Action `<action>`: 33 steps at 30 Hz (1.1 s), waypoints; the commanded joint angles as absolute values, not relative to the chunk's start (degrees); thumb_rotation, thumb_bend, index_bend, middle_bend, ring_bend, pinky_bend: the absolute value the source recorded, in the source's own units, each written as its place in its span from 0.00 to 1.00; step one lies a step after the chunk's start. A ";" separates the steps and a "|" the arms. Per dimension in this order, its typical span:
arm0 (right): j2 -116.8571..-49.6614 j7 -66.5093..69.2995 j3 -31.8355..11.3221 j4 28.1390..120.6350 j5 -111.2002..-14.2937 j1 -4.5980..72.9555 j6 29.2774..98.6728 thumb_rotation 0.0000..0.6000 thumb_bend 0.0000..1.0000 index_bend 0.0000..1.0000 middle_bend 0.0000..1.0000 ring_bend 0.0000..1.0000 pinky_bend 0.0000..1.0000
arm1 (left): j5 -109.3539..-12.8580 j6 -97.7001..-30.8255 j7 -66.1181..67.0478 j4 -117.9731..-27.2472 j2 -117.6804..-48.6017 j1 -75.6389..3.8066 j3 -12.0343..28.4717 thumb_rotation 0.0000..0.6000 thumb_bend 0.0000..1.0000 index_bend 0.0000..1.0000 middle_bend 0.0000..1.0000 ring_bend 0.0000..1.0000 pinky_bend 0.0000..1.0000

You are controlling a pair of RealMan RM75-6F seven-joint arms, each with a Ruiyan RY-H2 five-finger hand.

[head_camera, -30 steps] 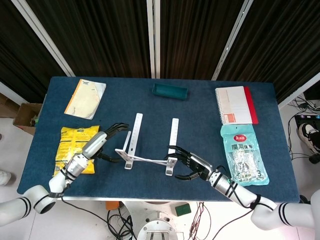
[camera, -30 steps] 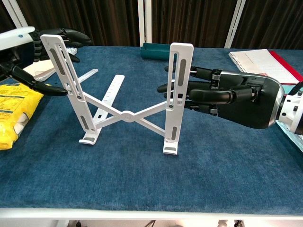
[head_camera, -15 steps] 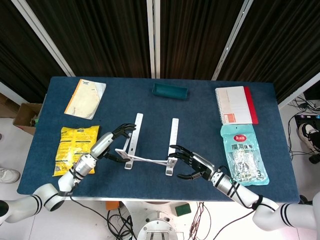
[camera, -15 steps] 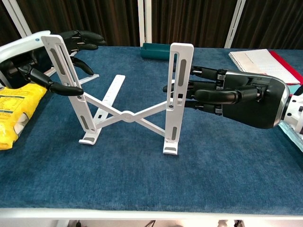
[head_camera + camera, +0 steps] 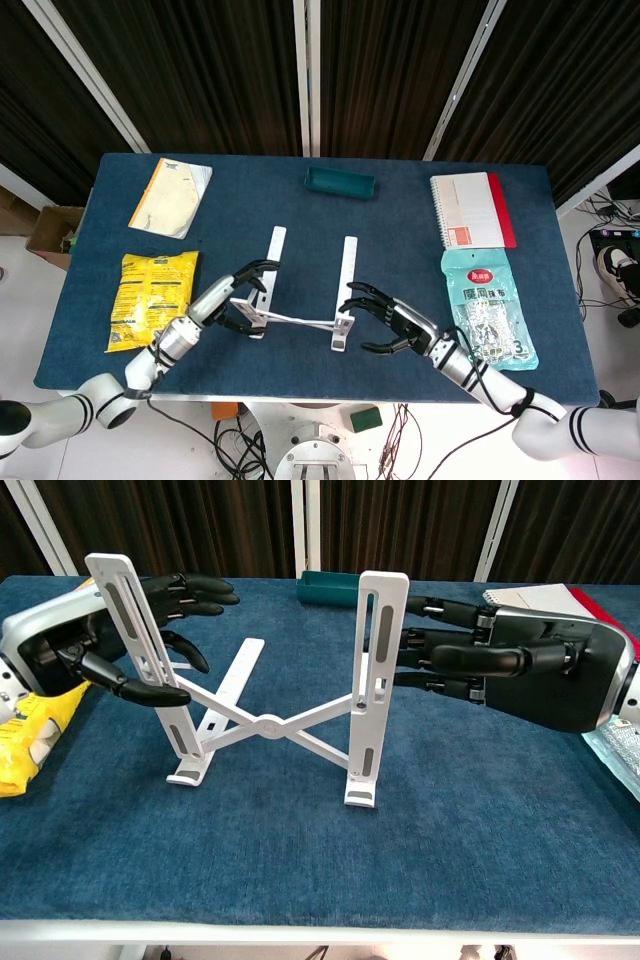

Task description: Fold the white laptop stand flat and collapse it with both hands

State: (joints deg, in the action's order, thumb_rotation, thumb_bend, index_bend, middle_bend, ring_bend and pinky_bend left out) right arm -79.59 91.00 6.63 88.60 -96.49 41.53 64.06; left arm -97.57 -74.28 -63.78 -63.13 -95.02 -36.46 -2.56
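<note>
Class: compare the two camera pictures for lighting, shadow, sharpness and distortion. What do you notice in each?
Head view: even overhead light, faint shadows, all sharp, though the white laptop stand looks small. Chest view: the stand is crisp, the nearby right hand looms oversized from perspective, and the backdrop curtains are dark.

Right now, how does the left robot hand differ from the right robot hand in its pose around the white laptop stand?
The left robot hand has its fingers spread open on either side of the left upright of the white laptop stand; the right robot hand holds its fingers pointing at the right upright. The left fingers pass in front of and behind their upright; the right fingertips only reach beside theirs. Whether either presses the stand cannot be told. Both are dark-fingered and hold nothing else.
</note>
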 commanded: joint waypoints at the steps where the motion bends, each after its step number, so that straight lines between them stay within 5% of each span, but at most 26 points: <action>1: -78.35 90.47 5.93 89.50 -96.53 41.69 64.66 1.00 0.17 0.11 0.28 0.09 0.07 | -97.43 -73.74 -66.07 -62.58 -95.80 -36.12 -3.66 1.00 0.00 0.16 0.12 0.08 0.38; 23: -75.06 89.97 5.04 91.57 -96.90 42.27 64.19 1.00 0.17 0.11 0.28 0.09 0.07 | -97.34 -72.62 -67.33 -65.60 -95.57 -34.36 -7.23 1.00 0.00 0.17 0.12 0.09 0.48; 33: -74.41 90.14 4.75 92.16 -97.60 42.62 64.63 1.00 0.17 0.11 0.28 0.09 0.07 | -93.47 -73.24 -55.23 -66.62 -95.62 -32.01 -4.49 1.00 0.00 0.21 0.12 0.09 0.25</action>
State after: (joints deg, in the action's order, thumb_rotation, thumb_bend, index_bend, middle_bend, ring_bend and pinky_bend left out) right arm -74.49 90.21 4.81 92.08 -97.53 42.55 64.59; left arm -94.86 -73.25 -60.44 -66.27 -95.65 -33.09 -5.20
